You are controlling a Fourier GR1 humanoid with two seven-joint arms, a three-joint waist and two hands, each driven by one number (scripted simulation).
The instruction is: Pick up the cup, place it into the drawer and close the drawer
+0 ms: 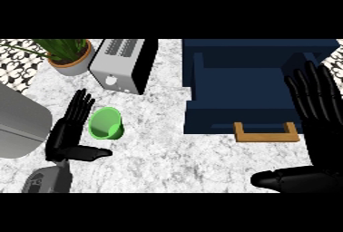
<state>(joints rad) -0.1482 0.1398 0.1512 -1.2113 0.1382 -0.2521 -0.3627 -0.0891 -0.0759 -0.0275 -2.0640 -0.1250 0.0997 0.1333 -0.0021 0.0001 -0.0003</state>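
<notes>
cup [106, 123], green, round-mouthed, stood upright on the marble counter [167, 158], left of the open drawer [244, 90] and well apart from it. drawer was a deep navy box with a flat wooden handle [266, 132] on its near face. toaster [124, 63], boxy grey metal, stood far left beside a potted plant [67, 54]. right hand [315, 113] hung spread near the drawer. left hand [70, 131] was spread, fingers straight, just beside the cup, thumb out. judgement: curl round the cup's wall before lifting; its smooth curve may roll.

Toaster [124, 65] next to potted plant [69, 55].
</notes>
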